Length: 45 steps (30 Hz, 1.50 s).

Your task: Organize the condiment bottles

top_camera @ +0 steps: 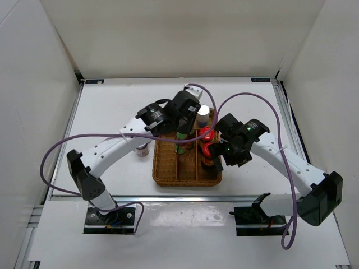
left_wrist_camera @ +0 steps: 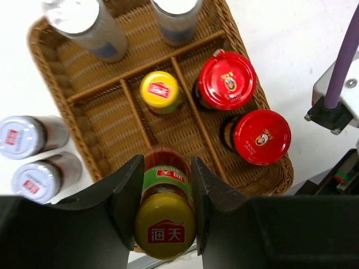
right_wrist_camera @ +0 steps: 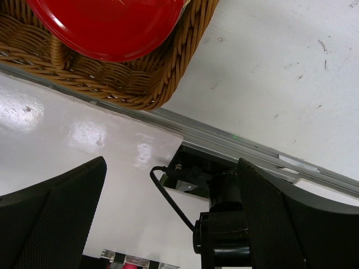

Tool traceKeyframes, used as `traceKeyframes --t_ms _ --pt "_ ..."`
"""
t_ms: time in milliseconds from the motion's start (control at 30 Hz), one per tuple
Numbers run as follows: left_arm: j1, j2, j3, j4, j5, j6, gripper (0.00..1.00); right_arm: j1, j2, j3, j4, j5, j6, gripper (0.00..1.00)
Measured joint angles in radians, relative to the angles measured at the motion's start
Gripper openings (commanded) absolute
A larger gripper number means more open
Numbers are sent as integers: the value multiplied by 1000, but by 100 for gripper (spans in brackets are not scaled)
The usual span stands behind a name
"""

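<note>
My left gripper [left_wrist_camera: 164,216] is shut on a slim green yellow-capped bottle [left_wrist_camera: 164,224] and holds it upright over the near end of the wicker tray's [left_wrist_camera: 56,112] middle compartment. A second yellow-capped bottle [left_wrist_camera: 160,91] stands further along that compartment. Two red-capped dark bottles [left_wrist_camera: 226,80] [left_wrist_camera: 261,136] stand in the right compartment. Two silver-capped cylinders [left_wrist_camera: 84,19] [left_wrist_camera: 174,11] stand in the far section. Two grey-lidded jars [left_wrist_camera: 19,136] [left_wrist_camera: 36,180] stand on the table left of the tray. My right gripper [right_wrist_camera: 168,213] is open and empty beside the tray's corner, near a red cap [right_wrist_camera: 106,28].
In the top view the tray [top_camera: 168,174] sits mid-table with both arms over it, the left gripper [top_camera: 182,137] and the right gripper [top_camera: 217,162]. A jar [top_camera: 142,149] stands left of the tray. White walls enclose the table; a metal rail [right_wrist_camera: 241,148] runs along its near edge.
</note>
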<state>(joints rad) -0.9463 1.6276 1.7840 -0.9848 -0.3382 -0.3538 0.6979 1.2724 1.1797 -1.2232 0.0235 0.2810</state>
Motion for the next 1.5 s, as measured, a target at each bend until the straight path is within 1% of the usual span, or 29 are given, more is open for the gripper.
traceKeyframes --t_ms 100,300,367,400,433,467,500,533,567,767,900,967,1067,1133,1167,1200,1233,1300,1367,1433,1500 --pt "-11 1 -61 52 6 -14 11 -5 -1 0 0 0 1 100" --pt "-15 -21 -283 222 10 -95 11 -10 -6 0 0 6 2 100" --pt "-17 -21 -345 254 11 -134 14 -10 -8 0 0 8 3 100" --pt "-21 -21 -370 275 11 -145 20 -10 -10 0 0 11 3 100" --pt "-24 -21 -393 298 9 -156 23 -10 -10 0 0 12 3 100" --pt "-28 -23 -399 322 2 -161 30 -10 -10 0 0 14 3 100" --pt "-30 -24 -404 336 3 -171 44 -10 -10 0 0 16 3 100" --pt "-33 -24 -412 357 3 -177 90 -10 -10 0 -1 17 3 100" --pt "-35 -24 -417 367 -1 -178 100 -10 -10 0 -1 20 3 100" --pt "-43 -37 -418 404 -10 -195 100 -10 -10 0 -1 26 3 100" --pt "-54 -92 -410 389 -12 -172 100 -10 -9 0 -1 26 3 100" --pt "-63 -121 -361 327 -32 -167 100 -10 -7 0 -1 26 3 100" --pt "-74 -170 -244 250 -108 -166 100 -10 -7 0 -1 26 3 100" --pt "-73 -225 -202 220 -173 -167 100 -10 -7 0 -1 26 3 100" --pt "-53 -263 -198 210 -187 -169 100 -10 -7 0 -1 26 3 100" --pt "-19 -296 -201 194 -183 -171 100 -10 -7 0 -1 27 3 100" --pt "56 -335 -213 182 -167 -179 100 -10 -7 0 -1 26 3 100" --pt "254 -378 -264 178 -109 -185 100 -10 -5 0 -1 26 3 100" --pt "422 -369 -320 167 -58 -180 100 -10 0 0 -1 27 3 100" --pt "510 -308 -364 151 -10 -174 100 -10 7 0 -1 26 3 100" --pt "542 -215 -396 146 34 -167 100 -10 13 0 -1 26 3 100"
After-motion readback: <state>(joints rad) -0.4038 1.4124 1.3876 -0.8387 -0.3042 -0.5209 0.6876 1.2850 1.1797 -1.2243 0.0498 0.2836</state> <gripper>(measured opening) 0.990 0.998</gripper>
